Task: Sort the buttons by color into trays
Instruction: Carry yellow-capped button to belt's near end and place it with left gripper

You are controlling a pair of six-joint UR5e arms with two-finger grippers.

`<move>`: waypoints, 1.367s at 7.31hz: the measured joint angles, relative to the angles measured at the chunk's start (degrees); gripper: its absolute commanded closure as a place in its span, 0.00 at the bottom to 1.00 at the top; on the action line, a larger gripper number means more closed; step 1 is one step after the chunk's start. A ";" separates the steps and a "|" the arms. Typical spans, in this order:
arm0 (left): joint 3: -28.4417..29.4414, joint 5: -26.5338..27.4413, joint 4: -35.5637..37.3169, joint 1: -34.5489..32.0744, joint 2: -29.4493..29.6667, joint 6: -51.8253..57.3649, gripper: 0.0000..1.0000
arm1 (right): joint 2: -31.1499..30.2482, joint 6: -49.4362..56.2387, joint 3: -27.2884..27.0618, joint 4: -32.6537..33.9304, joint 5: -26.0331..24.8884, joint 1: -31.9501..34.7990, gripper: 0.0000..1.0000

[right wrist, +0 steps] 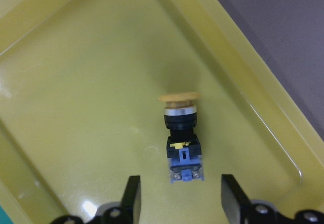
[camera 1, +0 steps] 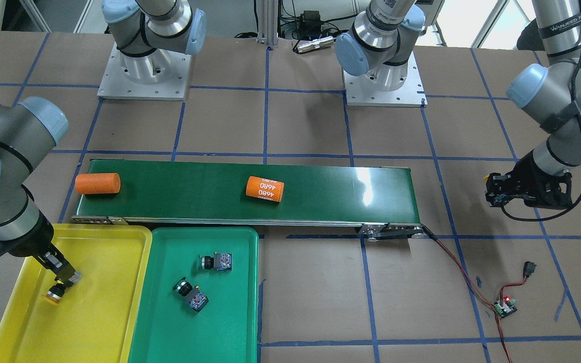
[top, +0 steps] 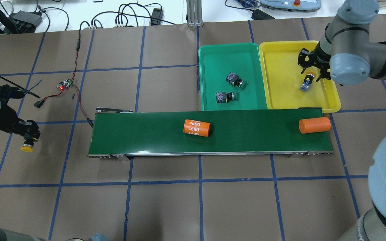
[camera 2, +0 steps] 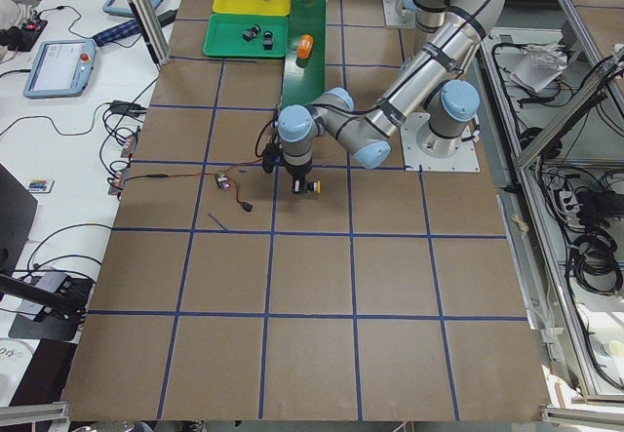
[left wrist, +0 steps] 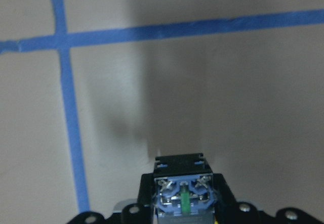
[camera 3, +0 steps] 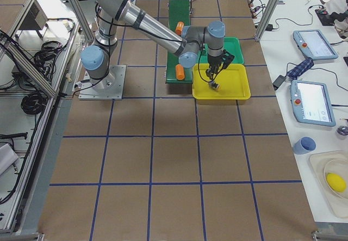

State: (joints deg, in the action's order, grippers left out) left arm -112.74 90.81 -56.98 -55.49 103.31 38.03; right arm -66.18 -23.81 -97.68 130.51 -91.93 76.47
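Note:
My right gripper is open over the yellow tray. A yellow button lies on its side in the tray between the spread fingers, touching neither; it also shows in the overhead view. My left gripper is at the far left over bare table, shut on the other yellow button, cap sideways; the left wrist view shows its blue terminal block. Two green buttons lie in the green tray.
A long dark-green conveyor lies in front of the trays, with an orange cylinder printed "4680" and a plain one on it. A small circuit board with a red light and its wires lie near my left gripper.

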 measured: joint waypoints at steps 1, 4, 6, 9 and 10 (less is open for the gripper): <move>0.64 -0.14 -2.00 -4.85 -1.40 -7.48 0.83 | -1.16 0.11 0.00 -1.11 -0.03 -0.02 0.00; 1.61 -1.37 -3.02 -17.20 -3.71 -36.06 0.88 | -12.75 0.15 -0.29 -14.20 -0.04 0.17 0.00; 1.71 -4.44 -2.74 -23.20 -3.98 -58.29 0.92 | -21.82 0.20 -0.37 -24.46 0.19 0.47 0.00; 1.53 -8.59 -2.90 -34.00 -3.12 -89.20 0.87 | -26.39 0.57 -0.66 -31.20 0.03 1.42 0.00; 1.25 -9.75 -3.18 -36.69 -2.95 -97.58 0.63 | -26.47 1.09 -0.89 -31.50 -0.04 1.46 0.00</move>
State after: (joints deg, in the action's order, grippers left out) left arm -111.49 81.06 -60.16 -92.18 100.36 -59.54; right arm -92.65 -22.72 -98.57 99.01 -91.97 77.93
